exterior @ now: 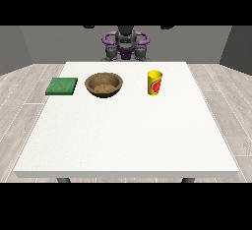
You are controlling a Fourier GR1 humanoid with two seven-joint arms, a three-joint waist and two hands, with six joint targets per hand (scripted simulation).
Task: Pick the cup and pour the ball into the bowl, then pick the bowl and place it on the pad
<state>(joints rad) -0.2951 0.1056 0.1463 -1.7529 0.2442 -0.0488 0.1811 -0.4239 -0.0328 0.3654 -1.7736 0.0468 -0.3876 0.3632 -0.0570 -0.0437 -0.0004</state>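
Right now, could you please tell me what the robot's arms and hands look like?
Each arm has a purple curved segment, with a rounded grey part below. The hand at the view's left and the hand at the view's right seem to be dark shapes, cut off at the top. No cables or markings are discernible.

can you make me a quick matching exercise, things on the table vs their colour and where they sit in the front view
Things:
1. pad
2. bowl
3. cup

Descriptions:
A. yellow with a red mark, standing upright, nearest the view's right
B. green and flat, at the table's edge on the view's left
C. brown, open side up, between the other two

Pairs: 1-B, 2-C, 3-A

All three stand apart from each other in a row across the far half of the white table. No hand shows over the table.
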